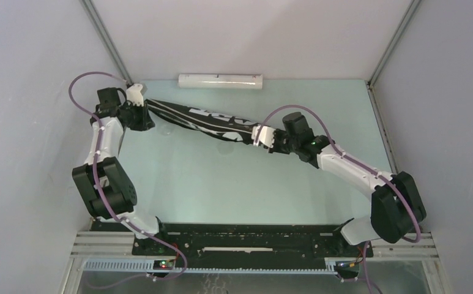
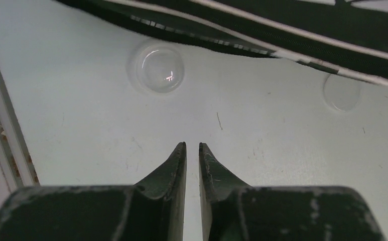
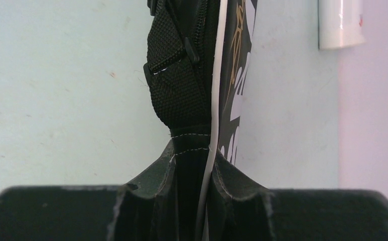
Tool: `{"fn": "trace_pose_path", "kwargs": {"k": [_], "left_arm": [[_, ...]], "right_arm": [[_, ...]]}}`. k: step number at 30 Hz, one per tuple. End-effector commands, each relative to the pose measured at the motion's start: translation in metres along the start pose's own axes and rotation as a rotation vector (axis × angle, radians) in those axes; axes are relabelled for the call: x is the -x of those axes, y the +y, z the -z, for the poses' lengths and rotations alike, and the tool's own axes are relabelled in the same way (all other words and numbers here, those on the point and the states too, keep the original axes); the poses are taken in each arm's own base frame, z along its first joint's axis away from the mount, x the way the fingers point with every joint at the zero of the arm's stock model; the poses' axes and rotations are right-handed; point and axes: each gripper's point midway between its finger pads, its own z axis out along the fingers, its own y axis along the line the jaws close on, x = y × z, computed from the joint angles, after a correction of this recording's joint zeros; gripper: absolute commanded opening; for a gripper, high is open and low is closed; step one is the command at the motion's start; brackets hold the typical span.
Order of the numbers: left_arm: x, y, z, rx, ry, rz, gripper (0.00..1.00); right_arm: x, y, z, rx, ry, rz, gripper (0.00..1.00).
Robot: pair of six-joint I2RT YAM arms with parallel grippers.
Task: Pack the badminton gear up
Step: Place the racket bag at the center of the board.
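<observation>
The black bag (image 1: 203, 119) with white lettering lies slantwise across the back half of the table. My right gripper (image 1: 257, 136) is shut on its right end; in the right wrist view the black webbing and white piping of the bag (image 3: 181, 75) sit pinched between the fingers of that gripper (image 3: 194, 150). My left gripper (image 1: 145, 122) hovers by the bag's left end. Its jaws (image 2: 192, 145) stand only a narrow slit apart with nothing between them, and the bag (image 2: 302, 30) lies beyond the tips, apart from them. A long white tube (image 1: 220, 80) rests against the back wall.
Grey walls close in the table on the left, back and right, with metal posts (image 1: 108, 43) in the back corners. The table's left edge (image 2: 1, 125) runs close beside my left gripper. Two faint round marks (image 2: 159, 68) show on the tabletop near the bag.
</observation>
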Motion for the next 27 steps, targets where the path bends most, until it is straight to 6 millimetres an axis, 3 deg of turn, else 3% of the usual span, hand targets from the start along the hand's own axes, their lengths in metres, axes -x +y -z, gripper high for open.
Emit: {"fn": "trace_pose_path", "kwargs": {"k": [1, 5, 9, 15, 27], "left_arm": [[0.022, 0.004, 0.020, 0.080, -0.094, -0.003, 0.18], [0.032, 0.003, 0.033, 0.110, -0.151, 0.000, 0.20], [0.039, -0.009, 0.051, 0.106, -0.203, -0.017, 0.23], [0.039, -0.023, 0.066, 0.094, -0.245, -0.026, 0.28], [0.026, -0.052, 0.075, 0.010, -0.281, -0.059, 0.33]], "right_arm": [[0.058, 0.023, -0.006, 0.060, -0.133, 0.038, 0.00], [0.061, 0.036, -0.024, 0.057, -0.088, 0.097, 0.00], [0.046, 0.042, -0.044, 0.056, 0.006, 0.135, 0.01], [0.027, 0.056, -0.054, 0.081, 0.098, 0.131, 0.18], [-0.006, 0.085, -0.086, 0.070, 0.285, 0.160, 0.57]]}}
